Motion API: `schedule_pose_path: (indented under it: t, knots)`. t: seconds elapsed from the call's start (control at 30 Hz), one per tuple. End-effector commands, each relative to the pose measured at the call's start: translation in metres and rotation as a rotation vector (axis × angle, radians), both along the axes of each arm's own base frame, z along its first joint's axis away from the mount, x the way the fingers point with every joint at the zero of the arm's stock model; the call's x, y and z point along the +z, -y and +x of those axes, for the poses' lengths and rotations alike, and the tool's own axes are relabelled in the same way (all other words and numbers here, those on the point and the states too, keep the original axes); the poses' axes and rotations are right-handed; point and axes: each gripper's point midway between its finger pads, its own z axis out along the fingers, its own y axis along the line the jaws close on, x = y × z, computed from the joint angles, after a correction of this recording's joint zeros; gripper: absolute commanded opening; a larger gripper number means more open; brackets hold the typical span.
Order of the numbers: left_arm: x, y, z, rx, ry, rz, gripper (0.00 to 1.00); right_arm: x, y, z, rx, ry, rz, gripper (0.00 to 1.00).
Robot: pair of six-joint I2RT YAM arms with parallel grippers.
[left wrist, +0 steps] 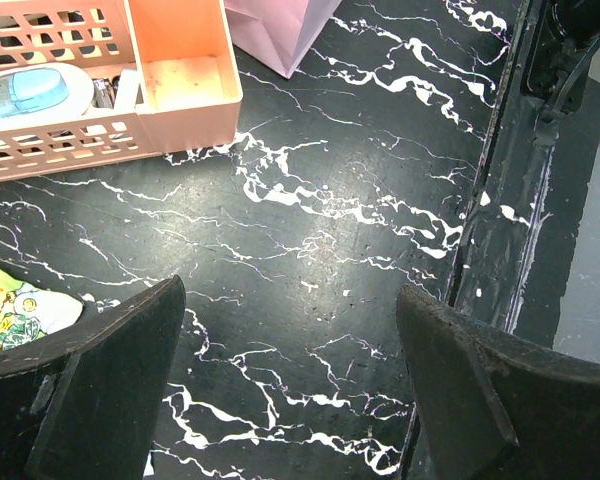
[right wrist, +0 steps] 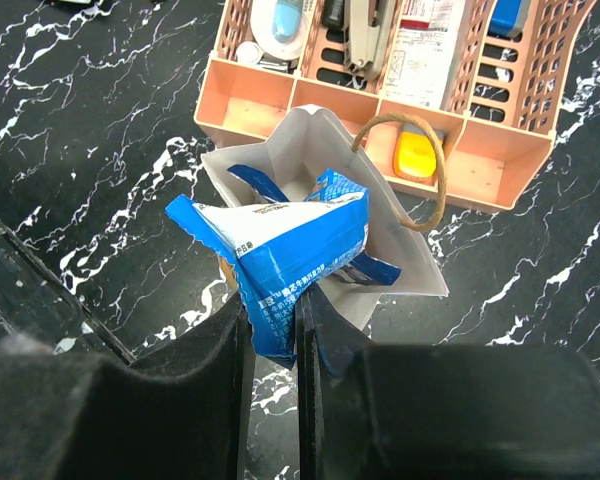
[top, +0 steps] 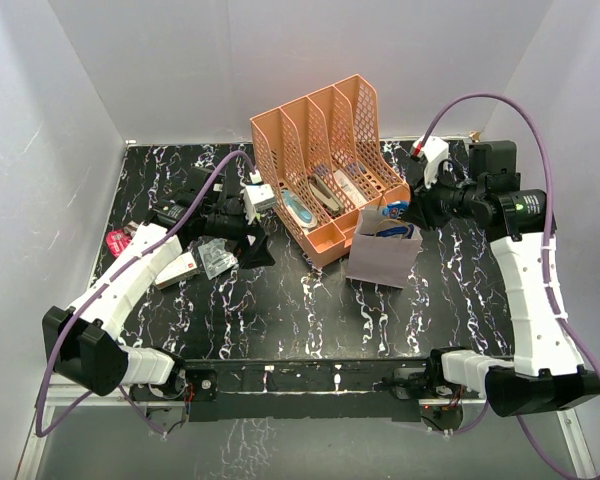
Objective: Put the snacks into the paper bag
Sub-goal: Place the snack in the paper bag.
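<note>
My right gripper is shut on a blue-white snack packet and holds it over the open mouth of the pale paper bag. Another blue wrapper lies inside the bag. In the top view the bag stands in front of the organiser, with my right gripper just above it. My left gripper is open and empty over bare table. Loose snacks lie at the left: a red one, a clear wrapper and a colourful packet.
The peach mesh organiser stands behind the bag with pens and tools in it; it also shows in the right wrist view and the left wrist view. White walls enclose the black marbled table.
</note>
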Motion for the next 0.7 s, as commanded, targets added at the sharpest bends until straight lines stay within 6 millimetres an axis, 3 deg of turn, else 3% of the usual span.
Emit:
schedule_pose_path:
  t: [0.0,0.67]
  knots:
    - [0.003,0.002,-0.001,-0.005,0.0,-0.027,0.85,-0.004,-0.001,0.006,-0.002,-0.007,0.005,0.08]
    - [0.001,0.002,-0.002,-0.007,0.0,-0.032,0.85,-0.027,-0.013,0.027,0.021,-0.144,0.065,0.09]
